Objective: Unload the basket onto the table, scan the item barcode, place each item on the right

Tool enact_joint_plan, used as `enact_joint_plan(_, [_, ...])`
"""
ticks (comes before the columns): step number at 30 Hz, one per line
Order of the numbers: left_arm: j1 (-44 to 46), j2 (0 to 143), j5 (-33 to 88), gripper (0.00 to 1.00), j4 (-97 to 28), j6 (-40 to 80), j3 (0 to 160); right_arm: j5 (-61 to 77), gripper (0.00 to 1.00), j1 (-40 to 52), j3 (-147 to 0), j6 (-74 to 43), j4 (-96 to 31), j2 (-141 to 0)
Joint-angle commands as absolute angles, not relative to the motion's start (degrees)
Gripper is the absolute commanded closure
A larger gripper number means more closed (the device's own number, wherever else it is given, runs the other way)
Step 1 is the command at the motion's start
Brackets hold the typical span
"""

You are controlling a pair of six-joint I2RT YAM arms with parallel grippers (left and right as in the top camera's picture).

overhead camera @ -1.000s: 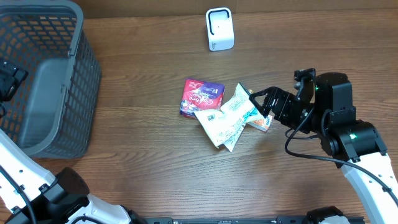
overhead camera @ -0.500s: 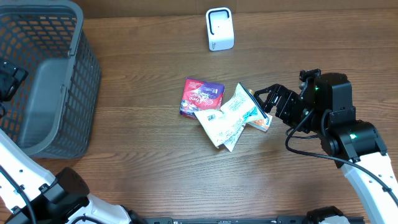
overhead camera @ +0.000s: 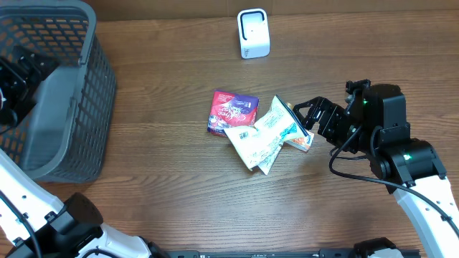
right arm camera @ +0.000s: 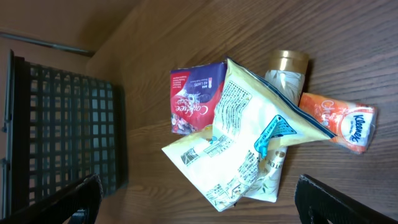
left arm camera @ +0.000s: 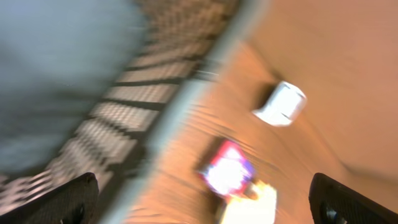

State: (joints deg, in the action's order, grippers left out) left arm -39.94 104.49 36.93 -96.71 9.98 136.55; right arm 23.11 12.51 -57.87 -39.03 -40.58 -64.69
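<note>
A heap of items lies mid-table: a purple-red packet (overhead camera: 232,111), a white and yellow snack bag (overhead camera: 262,136) on top, and an orange tissue pack (overhead camera: 303,142). The right wrist view shows the snack bag (right arm camera: 249,137) lying over a gold-capped bottle (right arm camera: 287,65), with the purple-red packet (right arm camera: 193,99) behind it. The white scanner (overhead camera: 253,33) stands at the far edge. My right gripper (overhead camera: 302,119) hangs open just right of the heap, holding nothing. My left gripper (overhead camera: 36,70) is open above the basket, far from the items.
A grey mesh basket (overhead camera: 93,86) fills the left end of the table; its wall also shows in the right wrist view (right arm camera: 62,124). The left wrist view is smeared by motion, with the basket rim (left arm camera: 186,106) and the scanner (left arm camera: 281,104) only as blurs.
My left gripper has swung up and to the right over the basket. The right gripper drew back slightly to the right early on, then held still. The items have not moved.
</note>
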Motion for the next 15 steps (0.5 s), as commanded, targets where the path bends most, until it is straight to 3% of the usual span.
enact_joint_plan(1, [-39.6,104.2,54.8,0.0,-96.8,1.6,136.9,22.5,0.0,12.8,-59.7,-39.4,-41.3,-64.4])
enact_joint_plan(7, [-35.2,96.5,51.9,0.0,-96.8,-2.6,136.9,20.1,0.0,12.8,-59.7,-39.0,-41.1,-64.4])
enact_joint_plan(11, [-20.8,91.6,38.5,0.0,-96.8,1.0,136.9,18.0,0.0,12.8,-59.7,-39.3,-39.5,-64.4])
enact_joint_plan(15, [-7.9,91.9,34.0,0.0,-96.8,3.9,135.7,18.0,0.0,12.8,-59.7,-40.6,-38.9,-64.6])
